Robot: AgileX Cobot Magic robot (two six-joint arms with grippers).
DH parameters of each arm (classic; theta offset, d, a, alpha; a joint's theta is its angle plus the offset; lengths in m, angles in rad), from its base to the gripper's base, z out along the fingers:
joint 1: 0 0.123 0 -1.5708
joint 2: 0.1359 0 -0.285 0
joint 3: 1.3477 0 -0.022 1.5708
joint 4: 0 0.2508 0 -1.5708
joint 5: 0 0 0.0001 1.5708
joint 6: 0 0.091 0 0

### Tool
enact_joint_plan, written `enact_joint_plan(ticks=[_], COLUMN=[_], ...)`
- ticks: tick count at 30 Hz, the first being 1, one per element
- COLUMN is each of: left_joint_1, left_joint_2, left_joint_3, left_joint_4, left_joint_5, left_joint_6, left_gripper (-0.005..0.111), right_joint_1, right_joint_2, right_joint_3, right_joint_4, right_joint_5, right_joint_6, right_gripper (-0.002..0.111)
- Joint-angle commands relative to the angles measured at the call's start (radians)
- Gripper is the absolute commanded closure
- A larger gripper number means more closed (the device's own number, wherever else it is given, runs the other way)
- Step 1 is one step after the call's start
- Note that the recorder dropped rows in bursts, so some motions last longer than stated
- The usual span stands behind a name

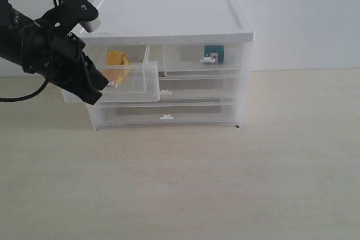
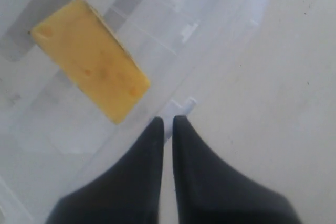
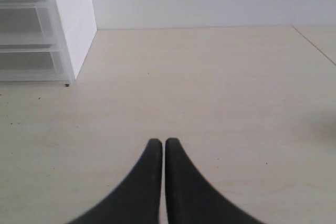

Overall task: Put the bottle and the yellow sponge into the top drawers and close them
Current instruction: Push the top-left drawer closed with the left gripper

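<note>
White wall [image 1: 304, 15] behind, yellow sponge [image 2: 92, 66] (pitted, orange-tinged) lies in open drawer [image 1: 140, 80].

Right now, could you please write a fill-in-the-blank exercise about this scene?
The yellow sponge lies in the top left drawer, which stands ___.
The top right drawer holds the ___.
The left tool and the right tool are both ___.
Missing words: open; bottle; shut.

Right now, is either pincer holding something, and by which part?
Yes: left pincer shut on the open top drawer's handle; right pincer shut above the table.
</note>
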Motion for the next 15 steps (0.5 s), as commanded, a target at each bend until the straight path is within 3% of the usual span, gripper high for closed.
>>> enact_joint_plan(ticks=[1,15], left_joint_1=[-0.003,-0.003], left_joint_2=[0.017,0.109], left_joint_3=[0.001,0.001], left_joint_4=[-0.051,-0.069], left_joint_5=[-0.095,-0.42], left_joint_6=[-0.012,-0.012], left_gripper=[0.102,0.102], right_joint_1=[-0.003,-0.003], right_joint_2=[-0.005,-0.005], right_joint_3=[0.005,0.005], right_joint_4=[-0.001,-0.001], right_joint_5=[-0.004,-0.004], right_joint_6=[0.0,0.0], right_gripper=[0.108,0.108])
